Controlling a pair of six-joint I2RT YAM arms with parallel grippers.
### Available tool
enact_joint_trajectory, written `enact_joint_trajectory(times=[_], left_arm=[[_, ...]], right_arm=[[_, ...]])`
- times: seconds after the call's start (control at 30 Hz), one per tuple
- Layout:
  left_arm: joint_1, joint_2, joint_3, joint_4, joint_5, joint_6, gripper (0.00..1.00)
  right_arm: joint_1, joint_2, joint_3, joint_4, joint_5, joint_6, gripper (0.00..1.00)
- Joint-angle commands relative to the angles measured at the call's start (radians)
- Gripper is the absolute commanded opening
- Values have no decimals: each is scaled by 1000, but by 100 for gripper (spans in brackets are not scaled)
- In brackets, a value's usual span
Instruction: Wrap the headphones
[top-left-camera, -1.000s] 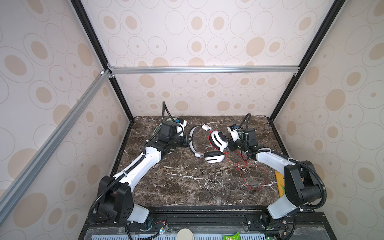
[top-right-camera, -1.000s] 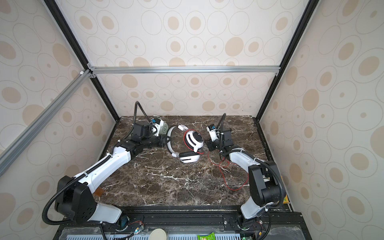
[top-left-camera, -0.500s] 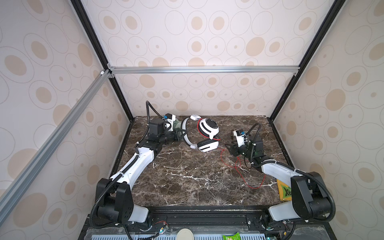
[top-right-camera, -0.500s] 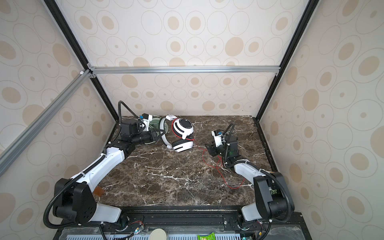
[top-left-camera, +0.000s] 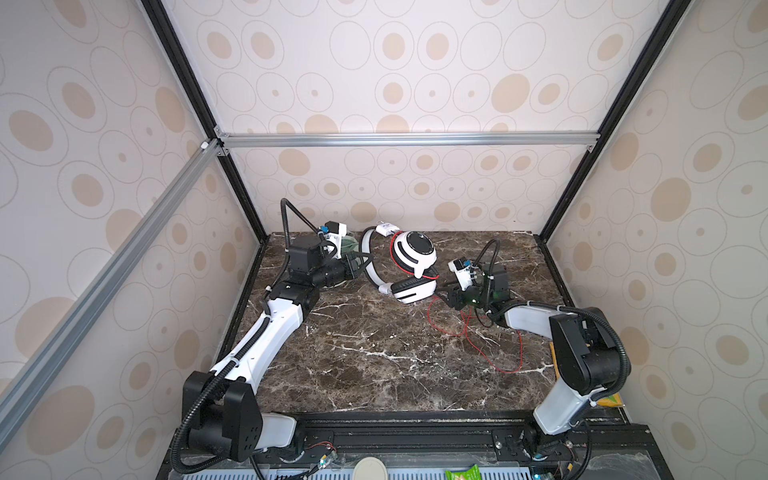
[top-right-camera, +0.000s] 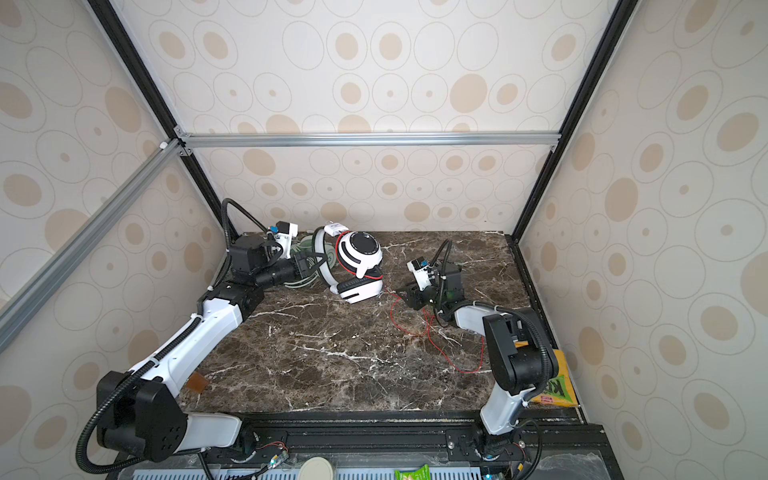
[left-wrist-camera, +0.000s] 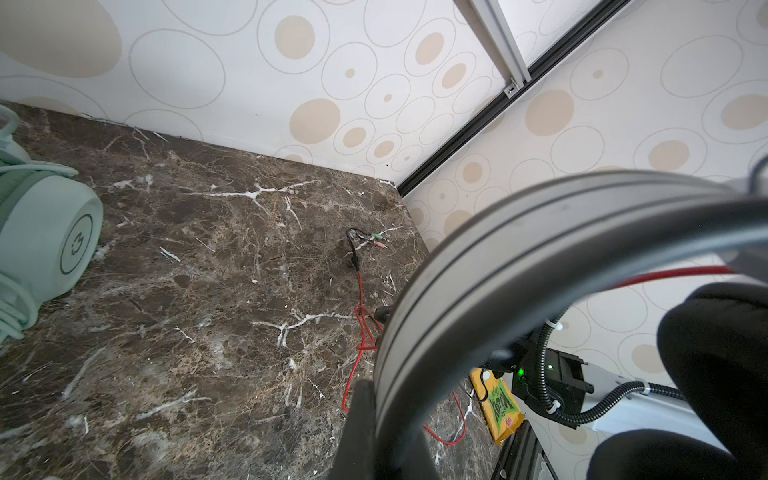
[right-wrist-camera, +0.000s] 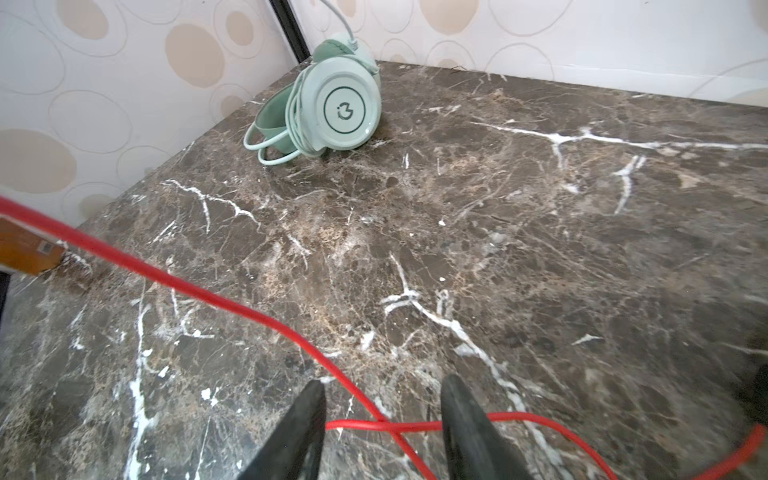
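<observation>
The left gripper (top-left-camera: 360, 266) is clamped on the headband (left-wrist-camera: 498, 232) of the white-and-black headset (top-left-camera: 412, 254) near the table's (top-left-camera: 374, 365) far edge, beside the mint-green headset (right-wrist-camera: 340, 112) in the far left corner. The right gripper (right-wrist-camera: 382, 380) has its jaws apart, the red cable (right-wrist-camera: 232, 299) lying between them.

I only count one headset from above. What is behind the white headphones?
The green headset sits there in the back corner, its pale cable looped around it. In both top views the white headphones and left gripper cover most of it.
</observation>
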Motion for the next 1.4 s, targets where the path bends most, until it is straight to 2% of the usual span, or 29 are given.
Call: enact_joint_trajectory(times=[0.0, 0.13, 0.37, 0.47, 0.63, 0.8, 0.87, 0.93, 1.1, 1.23, 1.37], left_arm=[[14, -41, 17, 70, 42, -39, 0], [19, -45, 17, 69, 43, -39, 0], [37, -56, 14, 76, 50, -46, 0], [53, -55, 2, 107, 71, -73, 0], [85, -47, -35, 218, 133, -165, 0], [133, -34, -102, 415, 200, -312, 0], [150, -27, -125, 488, 223, -368, 0], [163, -25, -129, 491, 223, -373, 0], [167, -44, -90, 310, 114, -271, 0], [166, -60, -31, 88, -86, -225, 0], [166, -59, 37, -123, -300, -249, 0]], right_arm=[[18, 24, 51, -20, -52, -44, 46], [71, 48, 93, -69, -60, -89, 45], [77, 106, 145, -105, -53, -89, 41], [80, 130, 164, -140, -39, -93, 36], [93, 132, 153, -134, -25, -105, 32], [116, 124, 160, -185, 1, -144, 30], [124, 120, 162, -207, 14, -163, 23], [128, 108, 159, -219, 15, -169, 16], [139, 35, 132, -234, 46, -187, 6], [200, -36, 125, -340, 153, -274, 4], [299, -120, 71, -395, 307, -357, 3]])
